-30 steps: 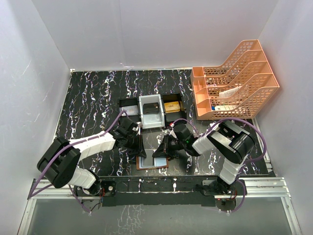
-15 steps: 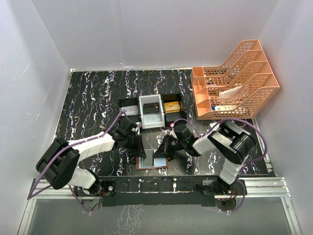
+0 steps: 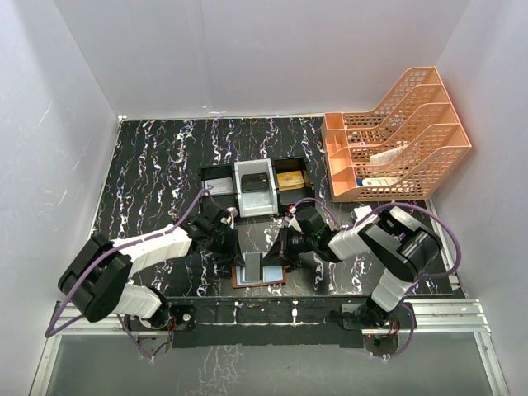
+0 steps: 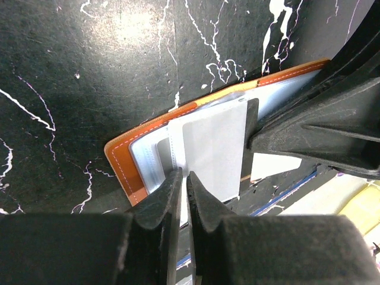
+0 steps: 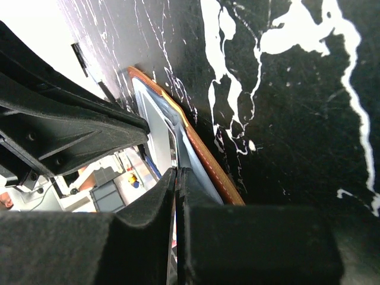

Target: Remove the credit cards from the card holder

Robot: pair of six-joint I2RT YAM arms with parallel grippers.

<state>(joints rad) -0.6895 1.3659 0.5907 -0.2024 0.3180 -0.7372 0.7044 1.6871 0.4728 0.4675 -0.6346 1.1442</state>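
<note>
- Two claws meet at the card holder (image 3: 257,283), which I see spread open on the table just on the arm-base side of the black-and-white tray (image 3: 254,188).
- At the left claw (image 4: 183,177) I see the jaws almost together, nipping the edge of a pale credit card (image 4: 214,145) that sticks partway out of its pocket.
- At the right claw (image 5: 176,173) the jaws look nearly closed on a thin pale inner leaf of the holder, right beside that card.
</note>
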